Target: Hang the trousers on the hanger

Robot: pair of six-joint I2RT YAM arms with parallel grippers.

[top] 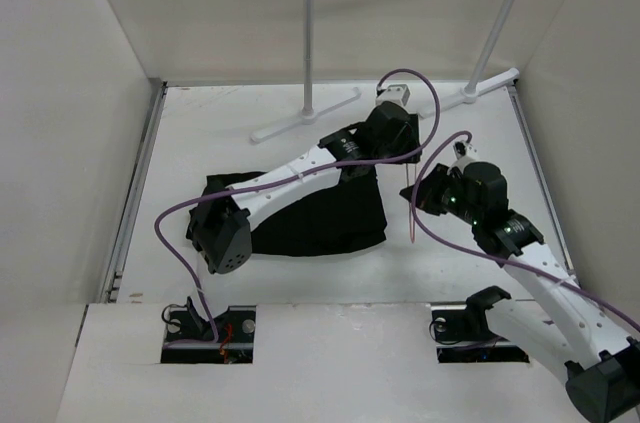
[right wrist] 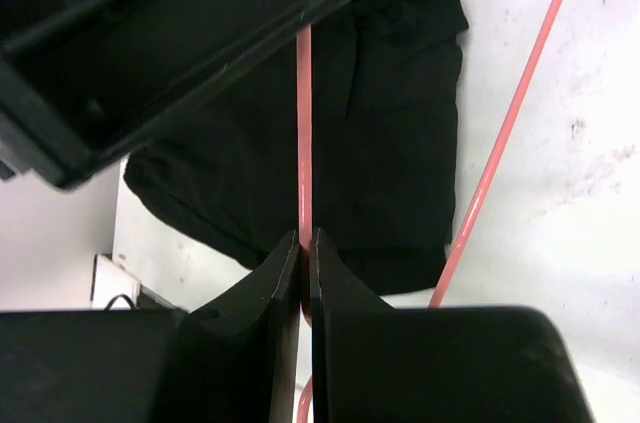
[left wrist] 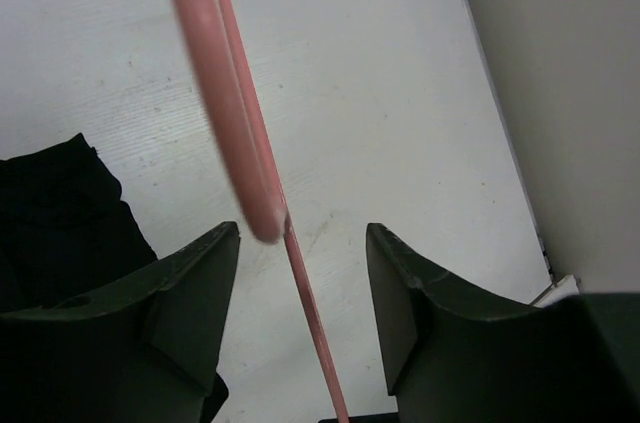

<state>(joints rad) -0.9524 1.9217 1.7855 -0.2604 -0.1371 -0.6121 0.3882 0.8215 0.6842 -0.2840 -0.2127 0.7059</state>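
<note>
Near the table's (top: 250, 113) middle, the trousers (top: 300, 218) lay flat, the slender hanger (top: 411, 213) beside them pinched in the right gripper (right wrist: 305, 253), the left gripper (left wrist: 300, 273) spread around it untouching, so any nudge could swivel it loose.

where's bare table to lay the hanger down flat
Bare table: the strip between the trousers and the left wall, and the strip in front of the trousers. Crowded centre right, where left gripper and right gripper meet at the hanger.
</note>
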